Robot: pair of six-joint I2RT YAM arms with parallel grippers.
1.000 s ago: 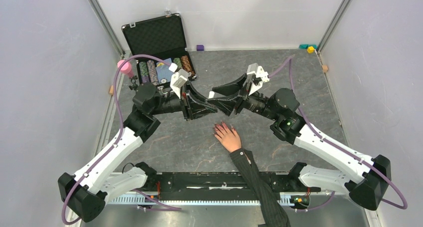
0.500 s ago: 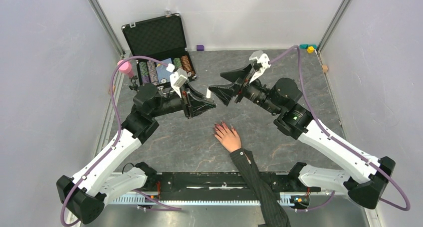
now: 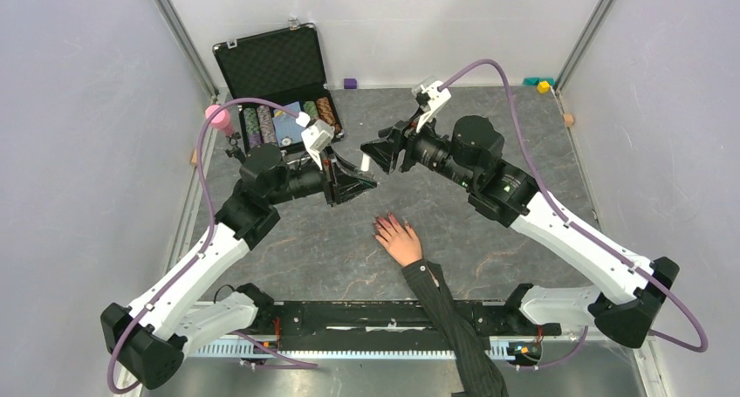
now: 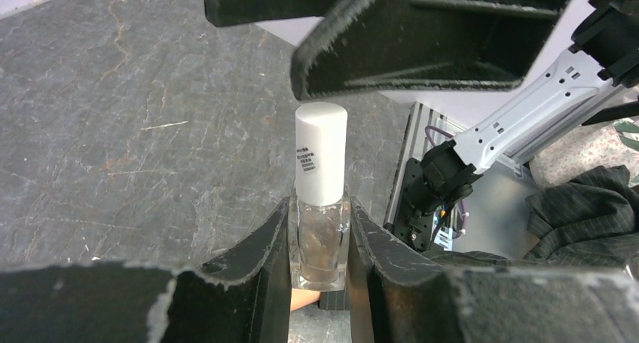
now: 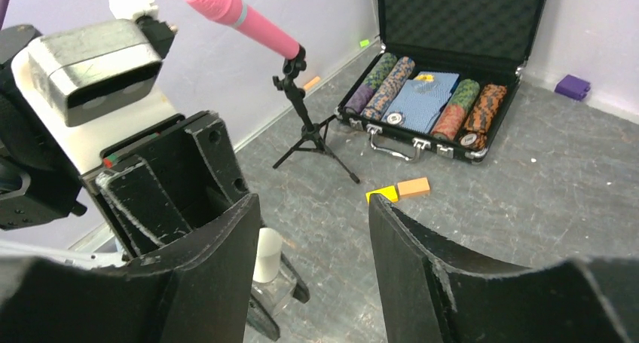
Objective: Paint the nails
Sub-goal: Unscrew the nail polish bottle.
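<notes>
Two grippers meet over a small clear bottle (image 4: 319, 241) with a white cap (image 4: 320, 154). The left gripper (image 4: 320, 234) is clamped on the bottle's flat glass sides and holds it upright above the table (image 3: 489, 240). The right gripper (image 5: 313, 211) hangs just beyond the cap, its jaws parted with nothing between them and not touching the cap.

The nails (image 3: 382, 226) are tiny, reddish-pink and glossy. They tip a pale human hand (image 3: 401, 242) that lies flat on the table, on the arm-base side of the bottle and apart from it. A dark pinstriped sleeve (image 3: 449, 323) runs further from the bottle toward the bases.

We judge the nails hard and slick, but seated on soft, living fingers. They are not to be gripped, only brushed with a light stroke. We judge the bottle light, smooth and breakable. Its flat sides suit the present hold, and the round cap should be pinched on its sides, high up.

Compared with one second ago, the right gripper no longer meets the left at the cap. It has drawn back to the far side of the bottle, and its wrist has rolled. The cap remains on. The left gripper, the bottle and the hand have barely moved.
</notes>
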